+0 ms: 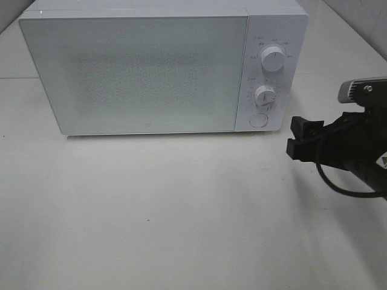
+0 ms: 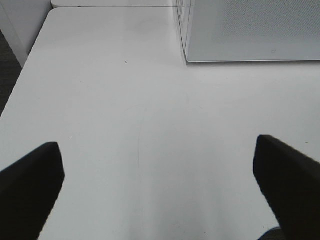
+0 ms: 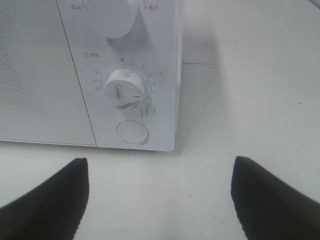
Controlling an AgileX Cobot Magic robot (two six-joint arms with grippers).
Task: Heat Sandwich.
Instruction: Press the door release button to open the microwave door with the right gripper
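The sandwich showed in no view, so its place could not be told; the white microwave (image 1: 139, 72) stood on the table (image 1: 151, 211) with its door shut. The right gripper (image 1: 294, 136) hung near the front corner below the lower knob (image 3: 123, 89), jaws spread and empty. The left gripper (image 2: 160, 190) hovered over the table, also spread and holding nothing.
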